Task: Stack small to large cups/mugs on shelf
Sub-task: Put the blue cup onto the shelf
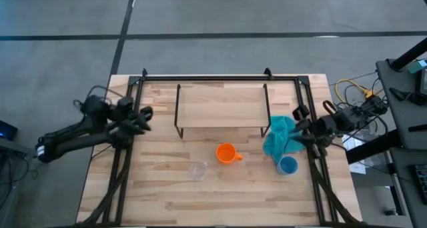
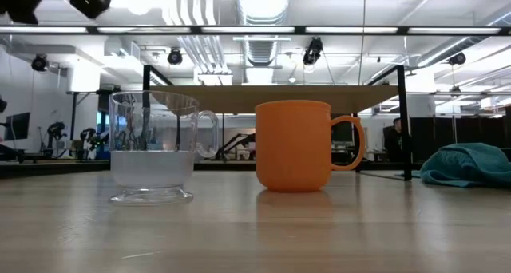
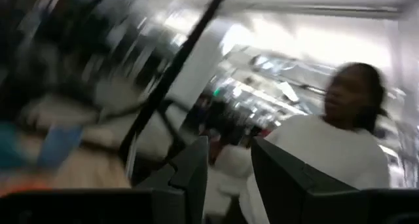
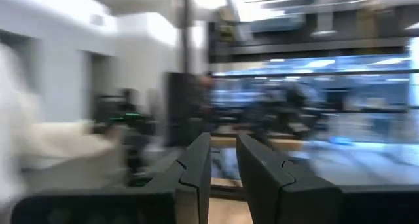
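The orange mug [image 1: 227,153] [image 2: 294,145] stands upright on the table, its handle toward the right edge. The clear glass [image 1: 197,170] [image 2: 153,149] stands upright just near-left of it. The light blue cup [image 1: 287,165] stands by the near edge of a teal cloth and does not show in the low view. The shelf [image 1: 220,108] stands on its wire legs at the table's far middle, with nothing on it. My left gripper [image 1: 141,119] [image 3: 229,168] hovers at the table's left edge, a narrow gap between its fingers. My right gripper [image 1: 301,129] [image 4: 224,165] hovers at the right edge above the cloth, also narrowly open.
A crumpled teal cloth [image 1: 280,136] [image 2: 469,164] lies between the shelf's right legs and the blue cup. A black frame [image 1: 220,77] runs along the table's far and side edges. Bare tabletop lies near the front edge. A person [image 3: 340,145] shows beyond the table.
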Robot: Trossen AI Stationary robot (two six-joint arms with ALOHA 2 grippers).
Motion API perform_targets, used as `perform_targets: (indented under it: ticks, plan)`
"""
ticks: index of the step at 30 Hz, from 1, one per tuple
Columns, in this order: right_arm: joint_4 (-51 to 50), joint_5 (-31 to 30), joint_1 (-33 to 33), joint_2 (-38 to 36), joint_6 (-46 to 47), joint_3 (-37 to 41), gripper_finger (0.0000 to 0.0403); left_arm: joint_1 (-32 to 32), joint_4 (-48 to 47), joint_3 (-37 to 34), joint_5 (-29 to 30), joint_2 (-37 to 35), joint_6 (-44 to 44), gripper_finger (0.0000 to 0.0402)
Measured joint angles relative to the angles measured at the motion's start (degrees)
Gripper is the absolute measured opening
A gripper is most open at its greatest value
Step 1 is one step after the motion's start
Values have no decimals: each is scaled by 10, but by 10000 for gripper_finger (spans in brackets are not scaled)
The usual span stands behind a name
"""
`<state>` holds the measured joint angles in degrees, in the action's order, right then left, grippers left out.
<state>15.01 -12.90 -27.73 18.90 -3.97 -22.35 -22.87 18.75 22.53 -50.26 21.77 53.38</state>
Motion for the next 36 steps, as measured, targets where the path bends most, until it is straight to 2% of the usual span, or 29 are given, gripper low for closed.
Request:
perform_targets:
  ticks: [2,5,7,10,14,23,29,36]
  plan:
    - [6,-58,0,0,-10,0,68,0,-37,39,-2,43,-28,105]
    - [22,-121,0,0,7,0,68,0,13,90,-21,90,-80,105]
    - [38,-140,0,0,33,0,68,0,40,125,-38,123,-87,105]
    - [54,-142,0,0,65,0,68,0,42,175,-77,174,-77,105]
    - [54,-143,0,0,57,0,68,0,43,227,-127,230,-32,105]
    - [54,-143,0,2,70,0,68,0,37,300,-260,340,-26,105]
    - [56,-143,0,25,70,0,68,0,46,348,-304,376,-27,105]
    - [40,-155,0,81,59,-38,68,0,46,388,-320,412,-26,105]
